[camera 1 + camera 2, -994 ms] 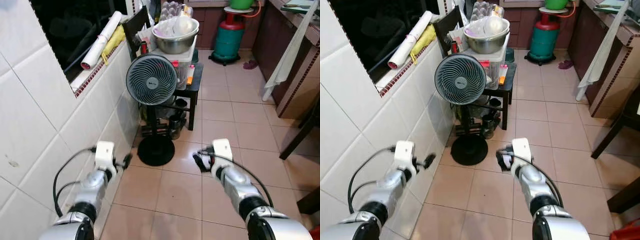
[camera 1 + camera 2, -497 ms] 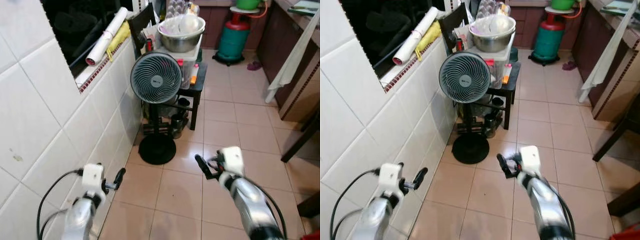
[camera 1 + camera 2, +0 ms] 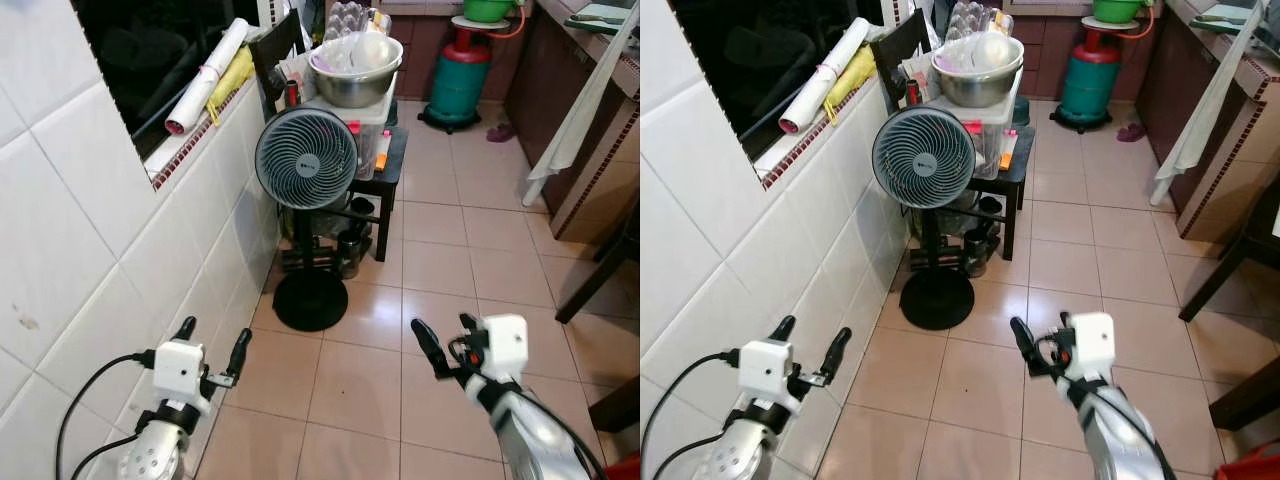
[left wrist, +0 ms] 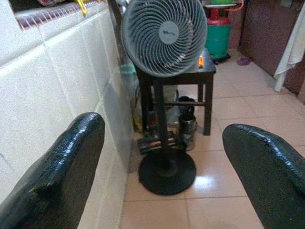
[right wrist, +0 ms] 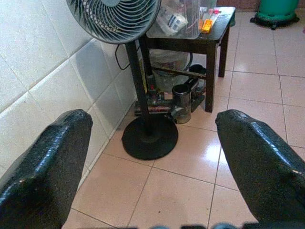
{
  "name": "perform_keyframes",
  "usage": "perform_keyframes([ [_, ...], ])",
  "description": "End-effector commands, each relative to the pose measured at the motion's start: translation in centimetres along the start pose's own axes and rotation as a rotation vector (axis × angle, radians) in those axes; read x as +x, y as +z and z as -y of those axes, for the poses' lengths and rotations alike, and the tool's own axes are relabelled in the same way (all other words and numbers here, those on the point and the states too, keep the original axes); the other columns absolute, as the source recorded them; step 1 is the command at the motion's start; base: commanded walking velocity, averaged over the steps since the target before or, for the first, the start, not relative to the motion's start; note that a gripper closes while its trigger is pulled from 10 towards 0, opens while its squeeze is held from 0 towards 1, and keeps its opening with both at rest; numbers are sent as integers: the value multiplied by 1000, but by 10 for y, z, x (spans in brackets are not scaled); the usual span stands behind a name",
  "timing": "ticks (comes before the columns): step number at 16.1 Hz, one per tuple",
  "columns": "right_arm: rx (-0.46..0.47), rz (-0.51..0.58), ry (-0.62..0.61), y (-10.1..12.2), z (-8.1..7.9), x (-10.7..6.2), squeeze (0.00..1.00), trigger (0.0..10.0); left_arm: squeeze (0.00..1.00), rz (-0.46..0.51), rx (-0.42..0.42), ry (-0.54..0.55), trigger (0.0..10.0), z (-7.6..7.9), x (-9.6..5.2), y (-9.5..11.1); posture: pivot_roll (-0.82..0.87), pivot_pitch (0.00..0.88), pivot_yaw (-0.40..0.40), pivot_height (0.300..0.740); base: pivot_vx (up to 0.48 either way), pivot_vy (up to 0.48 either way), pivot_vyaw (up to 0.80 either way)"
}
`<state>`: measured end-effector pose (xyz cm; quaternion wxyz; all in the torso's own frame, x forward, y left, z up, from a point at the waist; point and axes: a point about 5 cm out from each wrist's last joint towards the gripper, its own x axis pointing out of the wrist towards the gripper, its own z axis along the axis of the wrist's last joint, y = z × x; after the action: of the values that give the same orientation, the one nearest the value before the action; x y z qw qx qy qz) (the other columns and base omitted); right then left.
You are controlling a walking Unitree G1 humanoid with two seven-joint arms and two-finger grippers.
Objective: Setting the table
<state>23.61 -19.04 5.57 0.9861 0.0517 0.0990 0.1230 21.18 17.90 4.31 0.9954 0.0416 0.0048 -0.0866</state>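
My left gripper (image 3: 212, 340) is held low beside the white tiled wall (image 3: 90, 250), open, with nothing between its fingers (image 4: 57, 176). My right gripper (image 3: 445, 338) hovers over the floor tiles to the right, also open and empty, its fingers (image 5: 259, 162) spread wide. Both point toward a grey standing fan (image 3: 306, 158). Behind the fan a small black table (image 3: 388, 165) carries a clear plastic box and a steel bowl (image 3: 352, 85) with pale containers in it.
The fan's round black base (image 3: 311, 301) sits on the floor ahead, with cups and clutter under the small table. A green gas cylinder (image 3: 461, 78) stands at the back. A white cloth (image 3: 580, 110) hangs at the right, near dark furniture legs (image 3: 598, 282). A paper roll (image 3: 205, 78) lies on the sill.
Both arms have drawn back and sit lower in the view, the right one further right. The left gripper's two fingers now show spread apart. The camera has swayed slightly.
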Motion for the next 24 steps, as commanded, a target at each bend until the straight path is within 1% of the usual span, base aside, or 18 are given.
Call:
perform_keyframes([
  [1,3,11,14,4,-6,-2,0,10000,0,-18,25,9,10000,-2,-2,1,11,0,46,740,0,0,0],
  [2,-5,6,30,4,-12,-4,0,10000,0,-51,-9,29,10000,-1,-6,-1,7,0,48,740,0,0,0],
  [5,8,-12,21,2,-21,0,0,10000,0,-41,-13,42,10000,-1,-4,1,5,0,52,740,0,0,0],
  [6,7,-11,17,3,-22,1,0,10000,0,-39,-19,48,10000,-1,-2,1,5,0,52,740,0,0,-800],
  [8,8,-5,1,6,-22,1,0,10000,0,-46,-44,35,10000,-5,3,1,-4,0,55,740,0,0,-800],
  [12,7,-7,-15,7,-22,-2,0,10000,0,-67,-95,24,10000,-15,10,-7,-19,0,61,740,0,0,-800],
  [14,5,-4,-23,8,-22,-3,0,10000,0,-70,-112,14,10000,-13,12,-8,-19,0,61,740,0,0,-800],
  [15,1,-2,-27,9,-22,-3,0,10000,0,-65,-117,1,10000,-10,14,-8,-21,0,61,740,0,0,-800],
  [18,2,-2,-32,9,-21,-3,0,10000,0,-47,-128,-7,10000,-5,18,-2,-20,0,62,740,0,0,-800],
  [24,4,1,-41,8,-23,-2,0,10000,0,-21,-132,-29,10000,-1,25,10,-22,0,73,740,0,0,-800],
])
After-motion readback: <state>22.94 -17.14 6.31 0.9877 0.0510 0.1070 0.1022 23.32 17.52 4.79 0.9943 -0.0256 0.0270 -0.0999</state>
